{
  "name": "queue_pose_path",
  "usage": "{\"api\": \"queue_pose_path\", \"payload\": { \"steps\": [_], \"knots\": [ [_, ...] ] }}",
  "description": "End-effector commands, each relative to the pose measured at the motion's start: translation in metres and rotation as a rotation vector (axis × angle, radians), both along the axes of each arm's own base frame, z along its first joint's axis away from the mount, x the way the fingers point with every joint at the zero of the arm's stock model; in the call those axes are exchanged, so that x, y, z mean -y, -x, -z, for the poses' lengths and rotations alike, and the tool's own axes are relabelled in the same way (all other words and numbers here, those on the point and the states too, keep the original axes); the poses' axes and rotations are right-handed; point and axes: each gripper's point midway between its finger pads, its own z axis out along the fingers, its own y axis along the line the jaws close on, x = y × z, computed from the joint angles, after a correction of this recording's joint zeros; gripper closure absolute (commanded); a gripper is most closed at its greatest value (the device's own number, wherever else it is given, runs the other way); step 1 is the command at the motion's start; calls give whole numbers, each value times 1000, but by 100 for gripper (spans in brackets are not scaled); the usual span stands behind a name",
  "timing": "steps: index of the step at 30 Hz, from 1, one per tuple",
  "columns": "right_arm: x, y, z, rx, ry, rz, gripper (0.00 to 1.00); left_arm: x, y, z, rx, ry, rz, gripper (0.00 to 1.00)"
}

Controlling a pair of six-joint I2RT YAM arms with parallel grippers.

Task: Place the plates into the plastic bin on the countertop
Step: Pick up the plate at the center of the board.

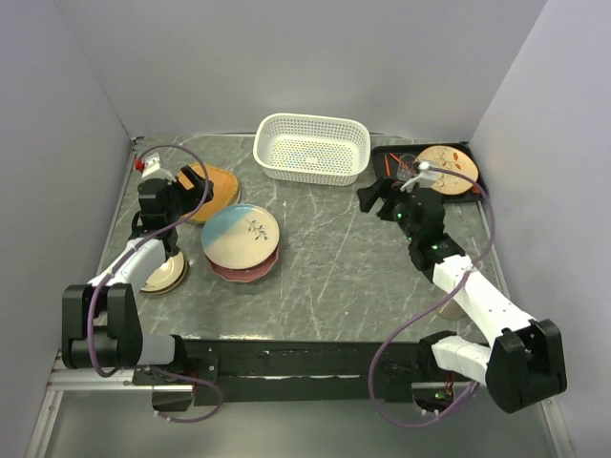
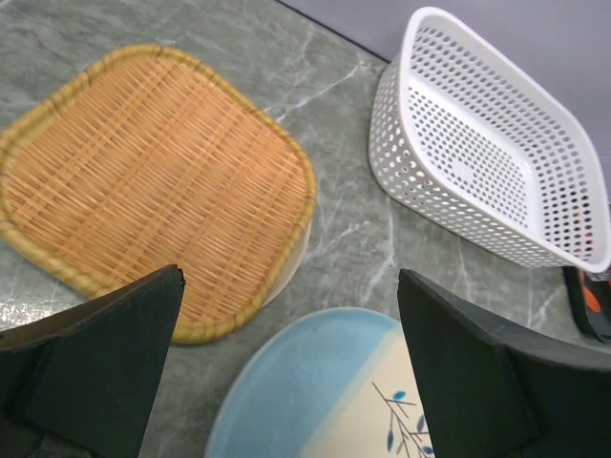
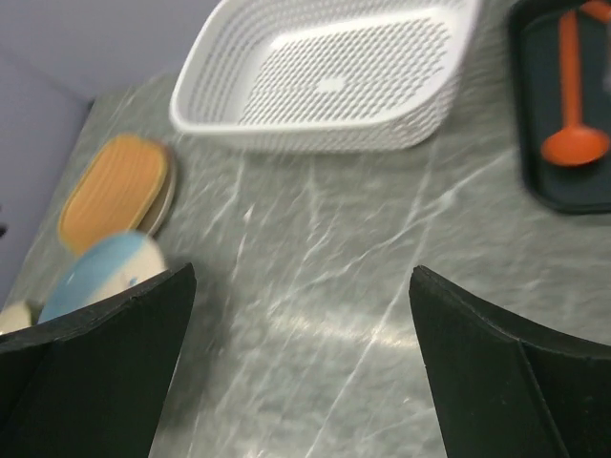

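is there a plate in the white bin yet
No, the plastic bin holds nothing in the top view; only its bare perforated floor shows.

No writing, label, brand, number or sign can be read in any view. The only marks are drawings rather than lettering: painted leaves on the plate on the black tray, and a painted dark leaf sprig (image 1: 256, 227) on the pale blue-cream plate (image 1: 234, 239) lying near the plastic bin (image 1: 312, 148), in front of it and to its left.

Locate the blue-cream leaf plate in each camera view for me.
Top external: blue-cream leaf plate, left of centre, atop a pink plate.
Left wrist: bottom edge, centre.
Right wrist: lower left, blurred.
Shared landmark: the white bin.
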Motion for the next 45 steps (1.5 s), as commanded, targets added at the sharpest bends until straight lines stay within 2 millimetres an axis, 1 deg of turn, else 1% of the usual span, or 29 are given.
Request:
{"api": "queue_pose_path", "payload": {
  "steps": [1, 2, 3, 5, 6, 7, 9, 10, 13, 14, 16, 17, 19, 20, 22, 26, 28, 30, 31, 32, 34, 35, 37, 38, 40, 42, 43, 44, 45],
  "knots": [
    [-46, 4, -25, 32, -12, -157, 0, 4, 7, -49, 128, 20, 27, 1],
    [-59, 7, -26, 29, -20, -200, 0, 4, 8, -49, 124, 19, 28, 1],
    [-67, 6, -20, 9, -29, -224, 0, 5, 8, -51, 124, 22, 28, 1],
    [-82, 8, -18, -2, -44, -273, 0, 8, 11, -55, 136, 27, 46, 1],
    [-91, 9, -11, -23, -47, -306, 0, 9, 14, -51, 125, 32, 48, 1],
    [-95, 9, -12, -24, -49, -320, 0, 10, 17, -53, 126, 31, 56, 1],
    [-106, 11, -3, -52, -50, -354, 0, 11, 20, -48, 112, 27, 62, 1],
    [-109, 10, -3, -52, -58, -362, 0, 10, 21, -48, 106, 27, 59, 1],
    [-123, 13, 2, -69, -81, -416, 0, 7, 26, -39, 70, 31, 37, 1],
    [-126, 12, 8, -85, -83, -429, 0, 6, 26, -36, 54, 40, 25, 1],
    [-136, 14, 9, -97, -85, -465, 0, 3, 28, -26, 16, 44, 2, 1],
    [-139, 13, 17, -121, -84, -475, 0, 1, 28, -22, 6, 58, -17, 1],
    [-149, 15, 17, -128, -88, -509, 0, -1, 28, -8, -50, 76, -31, 1],
    [-154, 15, 23, -145, -88, -521, 0, 1, 28, -4, -69, 85, -22, 1],
    [-164, 16, 23, -153, -92, -548, 0, 2, 29, 10, -122, 99, -18, 1],
    [-183, 20, 33, -194, -99, -603, 0, 10, 36, 31, -169, 126, 13, 1],
    [-189, 19, 34, -206, -101, -616, 0, 10, 39, 35, -178, 138, 10, 1],
    [-195, 20, 42, -231, -101, -633, 1, 11, 45, 41, -192, 150, 11, 1],
    [-198, 19, 40, -230, -103, -639, 2, 12, 46, 40, -190, 157, 12, 1],
    [-200, 19, 46, -243, -102, -642, 2, 12, 49, 43, -201, 159, 12, 1],
    [-205, 19, 49, -255, -115, -655, 4, 12, 52, 44, -201, 160, 5, 1],
    [-207, 18, 56, -276, -121, -655, 4, 12, 55, 47, -210, 160, 5, 1],
    [-213, 19, 59, -287, -134, -677, 8, 12, 57, 50, -215, 163, 9, 1],
    [-216, 20, 68, -316, -140, -681, 9, 13, 59, 53, -223, 167, 10, 1],
    [-223, 21, 70, -325, -153, -703, 14, 16, 62, 55, -223, 180, 21, 1],
    [-228, 20, 81, -354, -159, -709, 16, 19, 66, 59, -221, 188, 31, 1],
    [-232, 20, 80, -355, -163, -716, 19, 19, 67, 59, -221, 194, 34, 1],
    [-233, 20, 86, -372, -164, -716, 21, 21, 69, 62, -225, 196, 38, 1],
    [-236, 19, 86, -371, -171, -721, 22, 21, 70, 63, -226, 200, 43, 1]
  ]
}}
